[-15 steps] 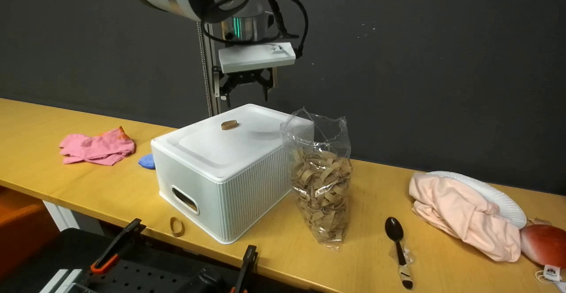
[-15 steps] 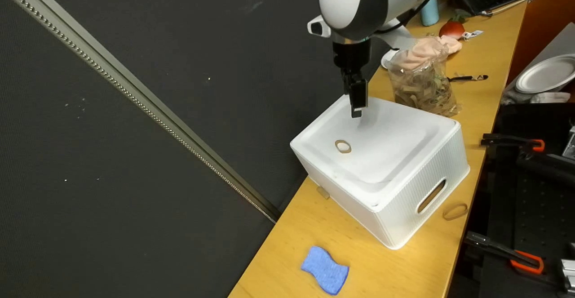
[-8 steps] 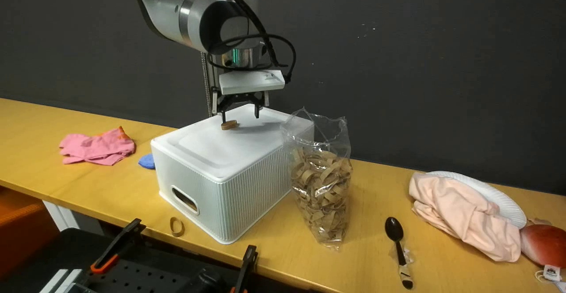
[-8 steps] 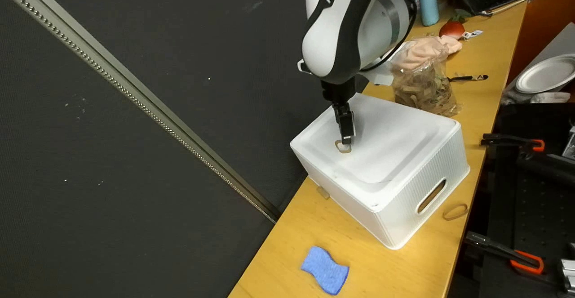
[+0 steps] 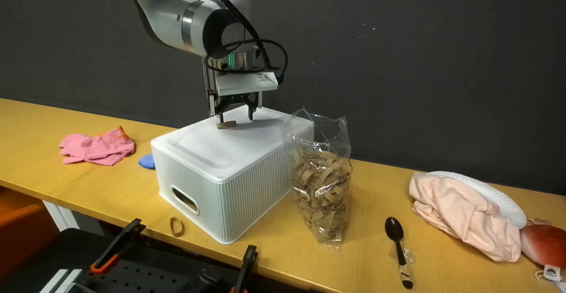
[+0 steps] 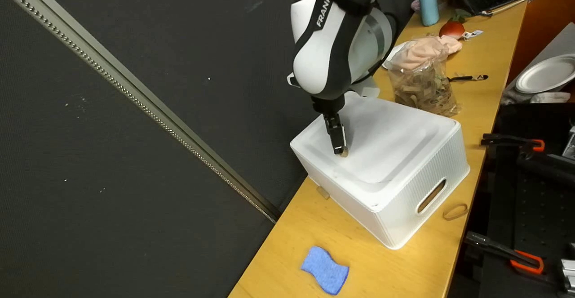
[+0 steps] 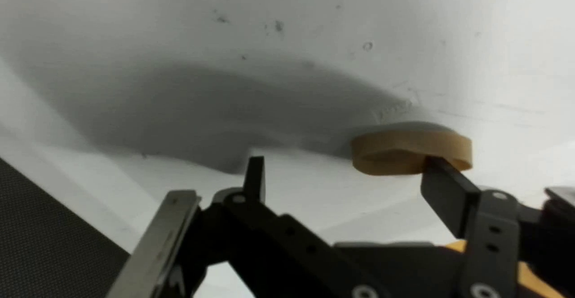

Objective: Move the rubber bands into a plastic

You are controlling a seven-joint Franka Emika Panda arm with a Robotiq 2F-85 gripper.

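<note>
Nudging a band (image 7: 391,144) on the box (image 5: 254,195) — the gripper (image 7: 342,161), newly lowered, is bringing one jaw against it. Jaws are standing apart, clamping nothing — so its pick is probably just beginning. The bag (image 5: 320,187) is standing beside the box.

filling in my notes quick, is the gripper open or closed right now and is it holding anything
Gripper: open, nothing clamped between its jaws; one fingertip overlaps a rubber band in the wrist view.
</note>
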